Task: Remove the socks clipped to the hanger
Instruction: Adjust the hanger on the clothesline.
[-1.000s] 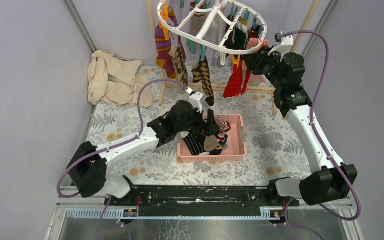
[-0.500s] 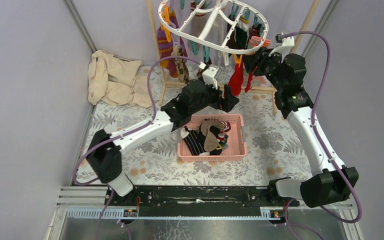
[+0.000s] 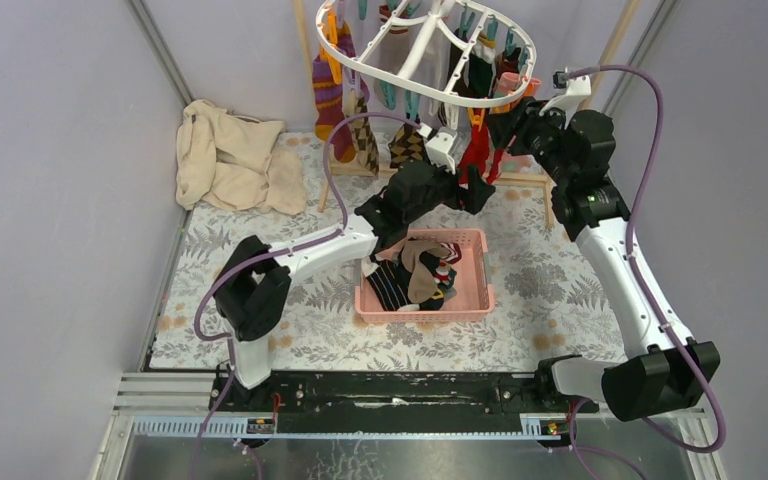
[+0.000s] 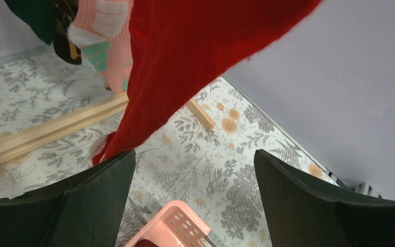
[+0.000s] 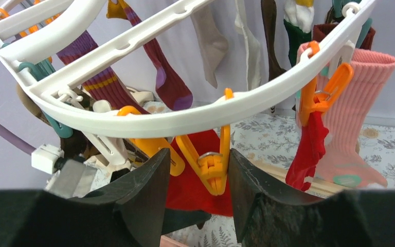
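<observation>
Left claw [image 4: 195, 159]: your jaws gape wide under the hanger [image 5: 133, 125] and hold nothing.
Red sock [image 4: 195, 56]: clipped to the hanger's rim, it hangs with its long axis near vertical. Its lower tip is just beside one of your left fingers.
Orange clip [image 5: 212, 170]: hangs from the hanger's rim, pointing down.
Right claw [image 5: 198, 157]: partly spread, with one finger on each side of that clip. You're squeezing nothing.

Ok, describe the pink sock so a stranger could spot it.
Find the white oval hanger. At its right end, next to an orange clip holding a red sock, hangs the pink sock. It is the only pink one hanging, ribbed, with green patches.
</observation>
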`<state>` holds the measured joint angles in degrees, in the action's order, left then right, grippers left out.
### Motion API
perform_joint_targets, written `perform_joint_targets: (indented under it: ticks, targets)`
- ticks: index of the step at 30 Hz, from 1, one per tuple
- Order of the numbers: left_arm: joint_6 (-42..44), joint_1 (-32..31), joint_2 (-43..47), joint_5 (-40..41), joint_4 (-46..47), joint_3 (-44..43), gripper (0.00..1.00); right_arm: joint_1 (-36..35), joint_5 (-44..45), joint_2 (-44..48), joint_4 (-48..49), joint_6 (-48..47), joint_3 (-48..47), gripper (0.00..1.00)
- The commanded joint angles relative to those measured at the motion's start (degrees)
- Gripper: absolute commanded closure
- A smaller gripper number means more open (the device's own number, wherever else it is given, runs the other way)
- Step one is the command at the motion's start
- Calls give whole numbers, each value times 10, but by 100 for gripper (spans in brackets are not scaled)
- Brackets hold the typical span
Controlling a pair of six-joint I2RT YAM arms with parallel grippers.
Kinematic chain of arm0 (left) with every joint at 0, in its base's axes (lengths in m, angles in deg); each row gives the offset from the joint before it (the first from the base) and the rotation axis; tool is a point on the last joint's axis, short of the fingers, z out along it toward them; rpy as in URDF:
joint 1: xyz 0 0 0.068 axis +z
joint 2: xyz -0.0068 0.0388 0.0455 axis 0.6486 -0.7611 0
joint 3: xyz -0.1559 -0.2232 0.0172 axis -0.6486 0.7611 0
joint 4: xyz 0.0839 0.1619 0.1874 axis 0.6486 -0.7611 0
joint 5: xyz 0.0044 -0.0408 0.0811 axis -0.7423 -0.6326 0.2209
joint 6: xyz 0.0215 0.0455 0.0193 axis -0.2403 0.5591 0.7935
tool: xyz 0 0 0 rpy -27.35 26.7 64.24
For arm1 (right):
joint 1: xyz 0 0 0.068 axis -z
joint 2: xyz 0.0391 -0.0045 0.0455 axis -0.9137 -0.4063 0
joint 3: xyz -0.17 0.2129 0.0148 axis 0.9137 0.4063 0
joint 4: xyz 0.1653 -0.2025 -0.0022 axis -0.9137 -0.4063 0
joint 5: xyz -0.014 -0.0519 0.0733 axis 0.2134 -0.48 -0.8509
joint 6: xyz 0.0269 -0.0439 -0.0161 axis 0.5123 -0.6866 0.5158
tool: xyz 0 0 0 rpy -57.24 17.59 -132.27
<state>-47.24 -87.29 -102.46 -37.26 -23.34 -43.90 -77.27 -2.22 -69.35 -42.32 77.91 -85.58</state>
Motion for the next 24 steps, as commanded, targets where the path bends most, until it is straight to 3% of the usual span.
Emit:
perform_joint_targets:
  ticks: [1,5,7,10,13,19,24]
  targets:
    - [2,-1,-4,51,100,-21,16,-4,-6,27,3,-4,4,48]
    - [-7,0,-21,64,110,-38,48,-4,-4,41,-11,-2,12,48]
    - [-9,0,-32,65,108,-50,55,-3,-1,51,-19,0,20,46]
    - [-7,0,-37,67,106,-56,81,-3,6,66,-32,1,33,41]
    - [-4,0,-32,69,102,-51,97,-2,21,79,-68,2,46,33]
    - [-3,4,-5,72,93,-24,100,-1,80,108,-92,26,90,24]
    - [-6,8,24,71,92,8,100,27,124,120,-89,52,129,23]
